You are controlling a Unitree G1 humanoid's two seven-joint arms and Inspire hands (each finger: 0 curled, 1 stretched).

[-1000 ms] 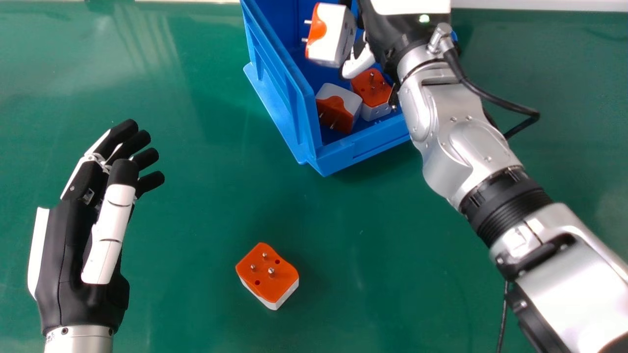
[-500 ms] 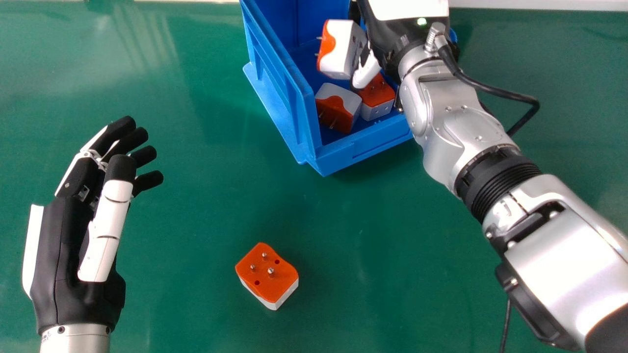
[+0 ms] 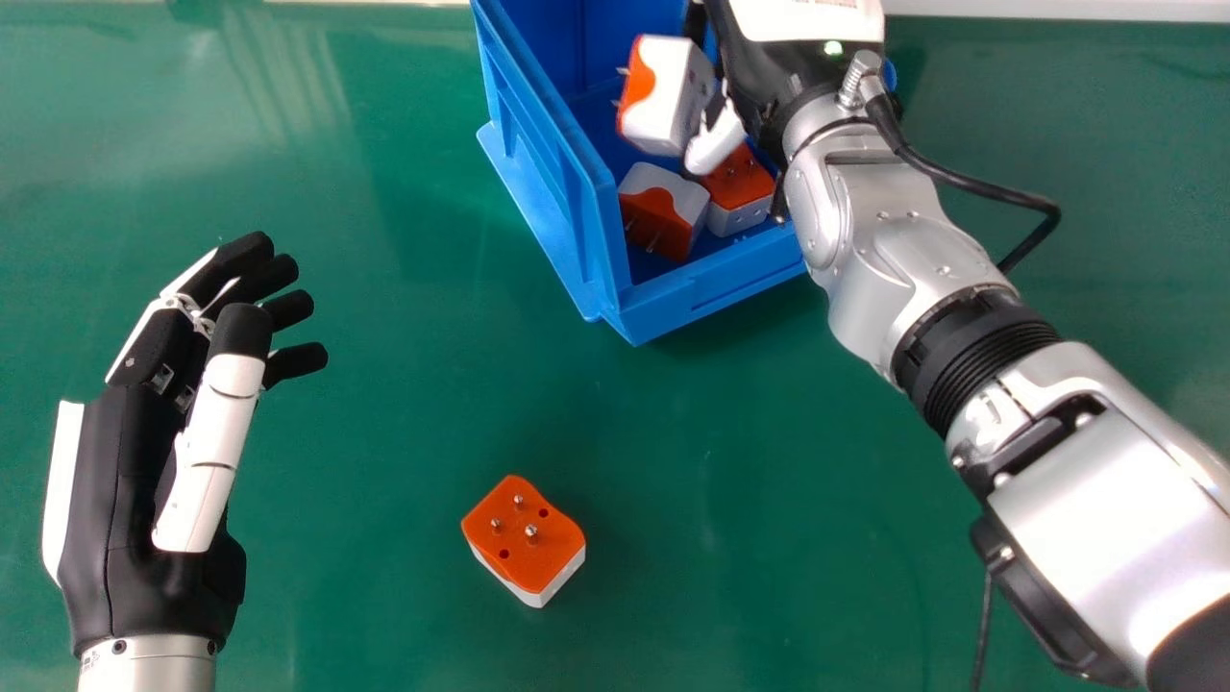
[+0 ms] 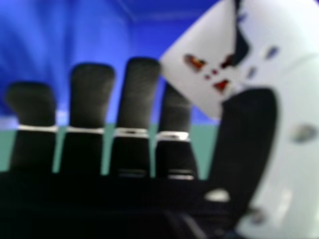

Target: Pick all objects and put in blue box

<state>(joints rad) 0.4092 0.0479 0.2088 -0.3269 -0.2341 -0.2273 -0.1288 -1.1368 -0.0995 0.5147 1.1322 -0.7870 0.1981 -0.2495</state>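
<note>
Caution: as I judge it, the held adapter may slip early if my thumb eases unevenly, since my right robot hand pinches it at one end, between thumb and finger. It could then turn in the drop and land on its pins. A sideways sweep on release could knock my knuckles against the wall of the blue box; lowering too far could jam my thumb on the lower adapters, one with its orange face tilted and one with its pins up, both below my thumb and nearer my body.

Appearance: the held adapter is a chunky block, white body, orange pin face. It hangs just left of my right robot hand, over the box interior, pins pointing away from my thumb; socket holes show in its white side.

Remaining item: the loose adapter sits on the table, pins up, well apart from my right robot hand on the near side. My left robot hand is over the table at the left, fingers loosely spread
</note>
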